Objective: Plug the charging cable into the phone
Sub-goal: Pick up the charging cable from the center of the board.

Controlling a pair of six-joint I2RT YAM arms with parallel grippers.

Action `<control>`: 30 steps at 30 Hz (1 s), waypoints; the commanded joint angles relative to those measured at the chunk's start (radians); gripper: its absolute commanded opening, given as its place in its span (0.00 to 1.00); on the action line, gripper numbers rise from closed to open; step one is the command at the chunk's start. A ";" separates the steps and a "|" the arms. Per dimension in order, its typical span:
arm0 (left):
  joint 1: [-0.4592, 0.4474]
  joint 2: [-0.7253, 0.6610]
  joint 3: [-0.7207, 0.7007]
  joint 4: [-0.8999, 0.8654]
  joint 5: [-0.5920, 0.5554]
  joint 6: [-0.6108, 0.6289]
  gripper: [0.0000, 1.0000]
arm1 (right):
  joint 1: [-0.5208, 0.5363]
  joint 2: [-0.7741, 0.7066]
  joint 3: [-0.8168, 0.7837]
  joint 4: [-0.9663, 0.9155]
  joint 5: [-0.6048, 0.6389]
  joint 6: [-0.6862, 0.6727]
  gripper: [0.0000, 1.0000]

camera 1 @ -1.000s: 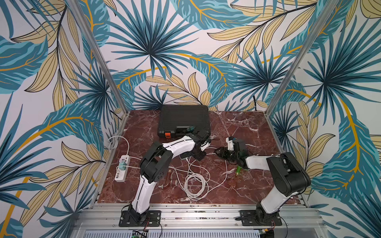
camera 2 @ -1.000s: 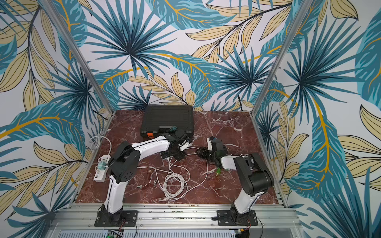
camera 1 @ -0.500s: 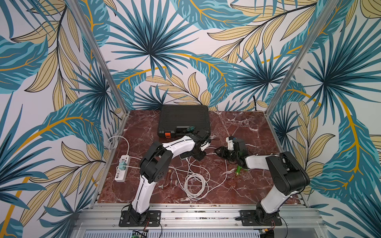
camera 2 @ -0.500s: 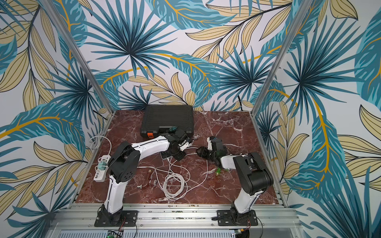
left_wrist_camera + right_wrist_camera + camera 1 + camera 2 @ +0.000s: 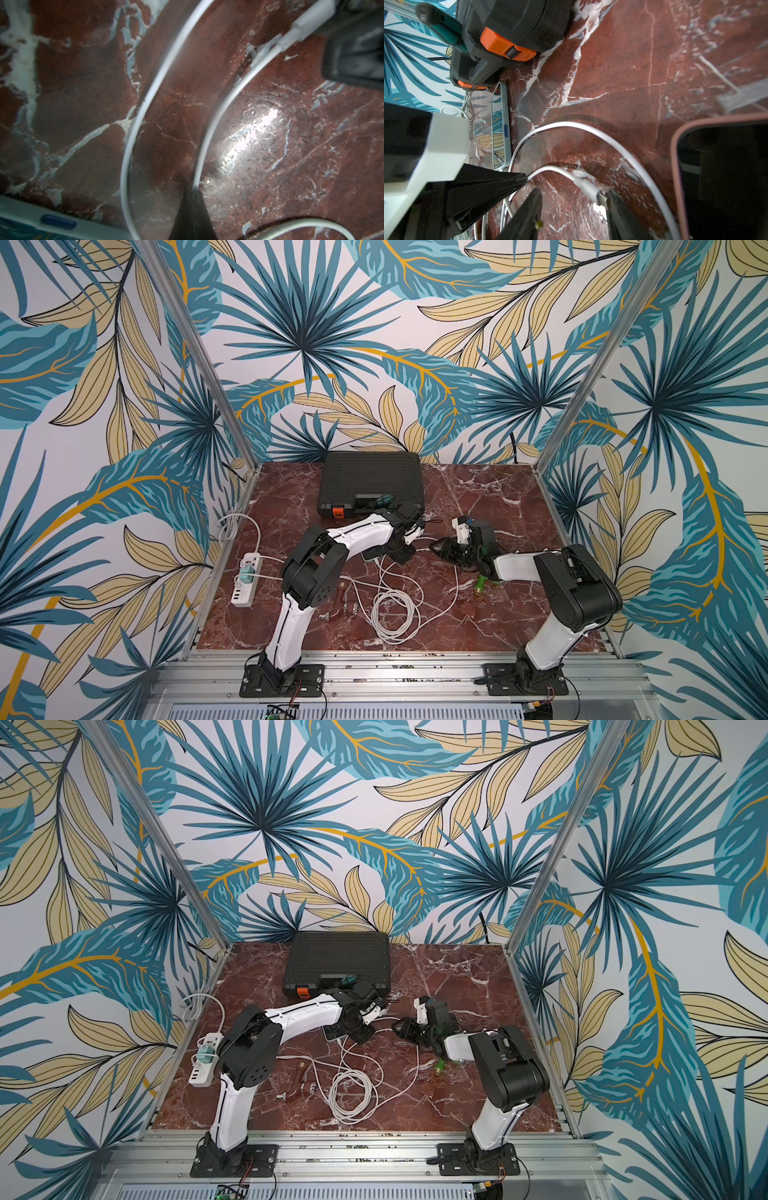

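The phone (image 5: 503, 124), in a pale grey-blue case with a blue side button, lies flat on the marble, partly under my left arm in a top view (image 5: 333, 1032). Its edge also shows in the left wrist view (image 5: 31, 214). The white charging cable (image 5: 209, 128) runs from my left gripper (image 5: 192, 205), shut on it a short way behind the plug (image 5: 588, 188). My right gripper (image 5: 574, 204) is open around the plug end, and the metal tip touches one finger (image 5: 620, 214). Both grippers meet mid-table (image 5: 405, 556) (image 5: 434, 546).
A black tool case with orange latches (image 5: 370, 481) stands behind the grippers. The cable's slack lies coiled (image 5: 392, 610) in front, running to a white power strip (image 5: 246, 580) at the left. Small metal parts (image 5: 343, 605), a green-handled tool (image 5: 481, 583) and a dark pink-rimmed object (image 5: 716, 166) lie nearby.
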 commanded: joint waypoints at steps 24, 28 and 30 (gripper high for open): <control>-0.020 0.077 -0.059 0.041 0.088 0.009 0.00 | 0.002 0.140 0.029 0.193 -0.036 0.080 0.43; -0.021 0.070 -0.071 0.051 0.093 0.007 0.00 | 0.002 0.162 0.032 0.241 -0.037 0.105 0.37; -0.022 0.067 -0.076 0.057 0.098 0.009 0.00 | 0.001 0.173 0.034 0.256 -0.039 0.108 0.33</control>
